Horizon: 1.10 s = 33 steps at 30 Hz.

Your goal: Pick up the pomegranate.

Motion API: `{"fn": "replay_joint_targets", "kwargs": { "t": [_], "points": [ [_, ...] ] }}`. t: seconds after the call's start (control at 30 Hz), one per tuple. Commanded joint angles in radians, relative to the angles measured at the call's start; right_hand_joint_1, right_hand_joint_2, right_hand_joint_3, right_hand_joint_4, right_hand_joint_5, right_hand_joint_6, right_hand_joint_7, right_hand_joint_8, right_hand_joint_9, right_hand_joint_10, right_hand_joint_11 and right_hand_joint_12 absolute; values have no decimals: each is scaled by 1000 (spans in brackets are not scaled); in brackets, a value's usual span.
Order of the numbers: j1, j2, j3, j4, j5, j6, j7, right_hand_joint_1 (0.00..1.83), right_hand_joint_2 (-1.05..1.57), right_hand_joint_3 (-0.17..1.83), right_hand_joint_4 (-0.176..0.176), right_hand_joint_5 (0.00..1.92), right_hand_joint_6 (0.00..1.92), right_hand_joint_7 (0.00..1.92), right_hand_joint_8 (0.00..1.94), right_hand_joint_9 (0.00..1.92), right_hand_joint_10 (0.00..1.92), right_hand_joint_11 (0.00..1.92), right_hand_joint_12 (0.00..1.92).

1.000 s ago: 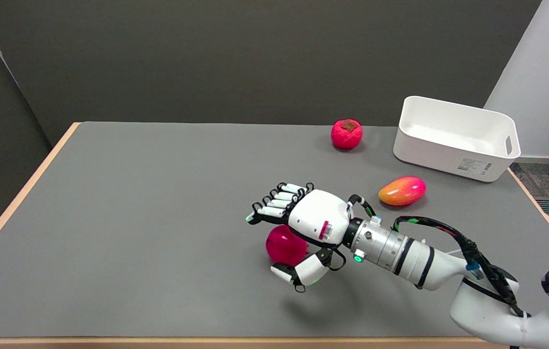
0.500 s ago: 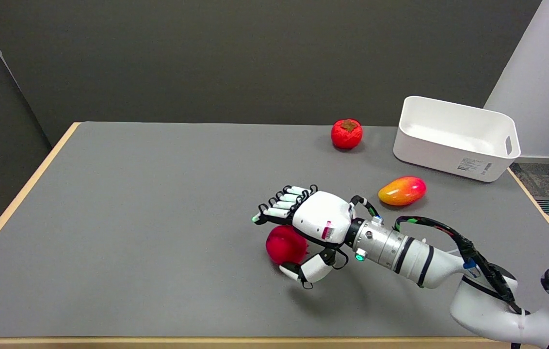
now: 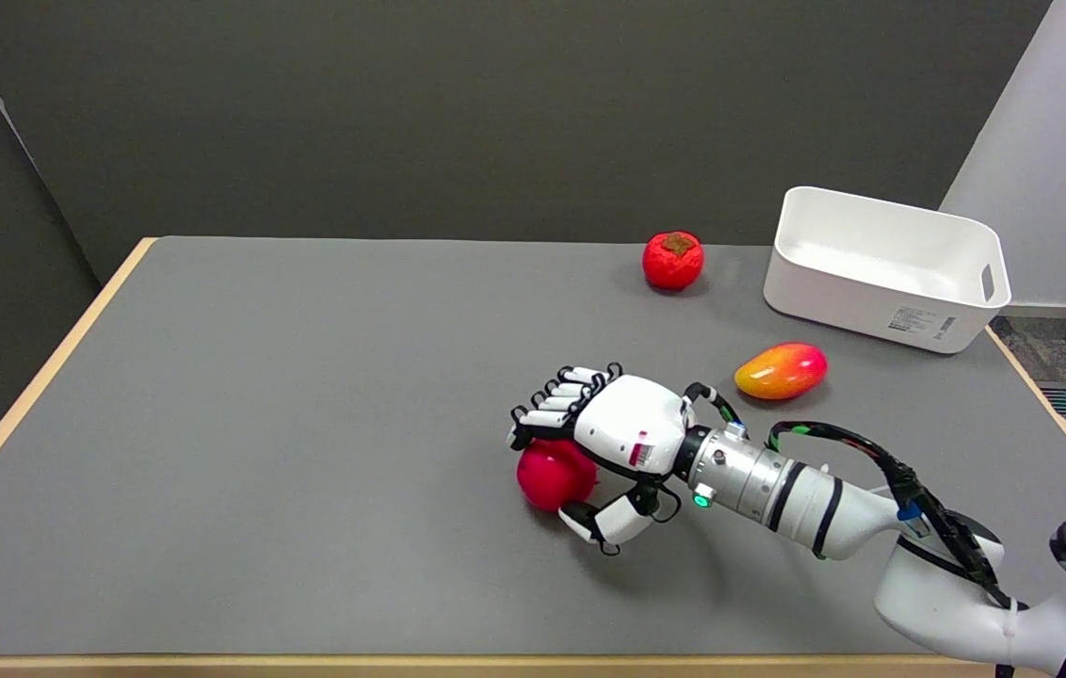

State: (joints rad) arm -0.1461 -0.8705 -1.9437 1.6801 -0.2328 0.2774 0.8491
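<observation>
The pomegranate, a round magenta-red fruit, lies on the grey table a little right of centre. My right hand reaches in from the lower right and hovers over the fruit's right side. Its fingers curl over the top of the fruit, and the thumb sits at the fruit's near right. The fruit still rests on the table, and I see no firm grip on it. Whether the fingertips touch it is unclear.
A red fruit with a brown calyx sits at the back. An orange-pink mango lies just behind my wrist. A white bin stands at the back right. The table's wooden edge runs along the left.
My hand has shifted slightly right and lower. Its fingers have curled further over the pomegranate and the thumb has drawn in toward it. The fruit has stayed in place.
</observation>
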Motion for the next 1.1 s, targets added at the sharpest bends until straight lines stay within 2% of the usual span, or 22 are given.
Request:
{"fn": "replay_joint_targets", "kwargs": {
  "t": [0.03, 0.1, 0.3, 0.37, 0.43, 0.5, 0.6, 0.8, 0.9, 1.1],
  "points": [
    [9, -7, 14, -47, 2, 47, 1, 909, 648, 945, 102, 428, 893, 554, 616, 455, 1022, 297, 1466],
    [9, -10, 18, -55, 2, 60, 1, 940, 669, 936, 107, 463, 1000, 609, 725, 531, 1104, 359, 1530],
    [14, -14, 21, -69, 2, 73, 1, 953, 713, 937, 91, 523, 1154, 718, 971, 690, 1282, 489, 1625],
    [14, -15, 25, -73, 2, 78, 1, 1132, 1169, 203, -42, 573, 1542, 816, 1289, 752, 1299, 559, 1665],
    [16, -18, 30, -76, 2, 84, 1, 1155, 1197, 149, -65, 575, 1561, 830, 1310, 773, 1323, 577, 1687],
    [16, -19, 35, -79, 2, 90, 1, 1167, 1163, 201, -81, 584, 1539, 856, 1297, 794, 1347, 593, 1683],
    [17, -27, 48, -82, 2, 97, 1, 1170, 1166, 189, -83, 590, 1527, 860, 1310, 838, 1344, 639, 1654],
    [17, -36, 83, -83, 2, 116, 1, 1176, 1048, 398, -67, 645, 1492, 888, 1334, 903, 1527, 668, 1699],
    [17, -40, 107, -80, 3, 129, 0, 1175, 1035, 424, -61, 653, 1485, 887, 1348, 904, 1560, 675, 1704],
    [17, -80, 250, -46, 38, 192, -11, 1174, 1018, 461, -54, 660, 1480, 883, 1373, 899, 1596, 682, 1712]
  ]
}}
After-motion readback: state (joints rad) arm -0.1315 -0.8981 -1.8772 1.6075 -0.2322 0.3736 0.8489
